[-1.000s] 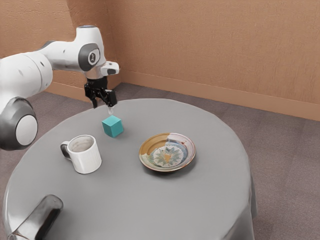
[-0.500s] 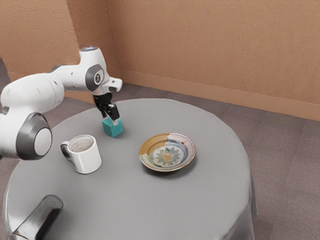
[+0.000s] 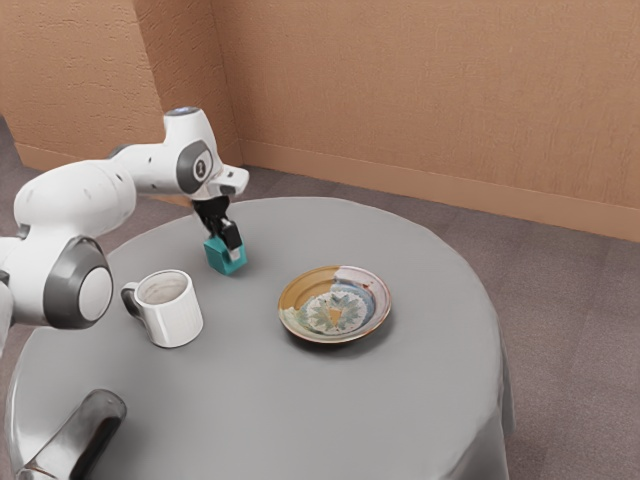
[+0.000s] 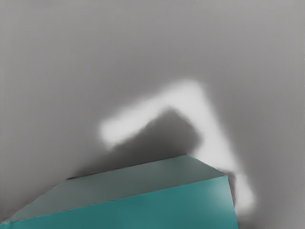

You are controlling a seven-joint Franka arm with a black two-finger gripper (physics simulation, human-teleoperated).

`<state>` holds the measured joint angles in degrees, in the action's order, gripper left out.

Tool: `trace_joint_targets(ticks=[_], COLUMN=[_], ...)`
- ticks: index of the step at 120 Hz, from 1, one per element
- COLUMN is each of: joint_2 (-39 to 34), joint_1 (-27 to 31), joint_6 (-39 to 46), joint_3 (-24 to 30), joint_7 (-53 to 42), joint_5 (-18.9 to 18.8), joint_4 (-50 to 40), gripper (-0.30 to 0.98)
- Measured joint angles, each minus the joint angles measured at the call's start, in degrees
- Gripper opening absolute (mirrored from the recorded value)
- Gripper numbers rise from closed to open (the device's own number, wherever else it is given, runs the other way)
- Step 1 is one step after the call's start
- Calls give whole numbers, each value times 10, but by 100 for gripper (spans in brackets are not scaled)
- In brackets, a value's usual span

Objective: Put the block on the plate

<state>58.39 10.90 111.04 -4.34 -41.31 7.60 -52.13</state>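
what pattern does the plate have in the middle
A green leafy star with an orange centre; the exterior view shows the plate best.

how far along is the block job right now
Looks done: the reach, with the arm down at the teal block. In hand: the pick-up; I can't tell whether the block is gripped, and it appears to rest on the table. Left: lifting, carrying and setting it on the bare plate.

The gray table (image 3: 400,410) bears 4 things: block (image 3: 217,258), mug (image 3: 174,316), plate (image 3: 336,312) and metallic object (image 3: 75,437).
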Motion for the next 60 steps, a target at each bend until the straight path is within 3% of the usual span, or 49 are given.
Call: trace_joint_targets(ticks=[24, 60], joint_2=[0, 4], joint_1=[0, 0], joint_6=[0, 1], joint_3=[-1, -1], joint_7=[-7, -12], joint_5=[0, -1], joint_4=[5, 5], gripper=[47, 44])
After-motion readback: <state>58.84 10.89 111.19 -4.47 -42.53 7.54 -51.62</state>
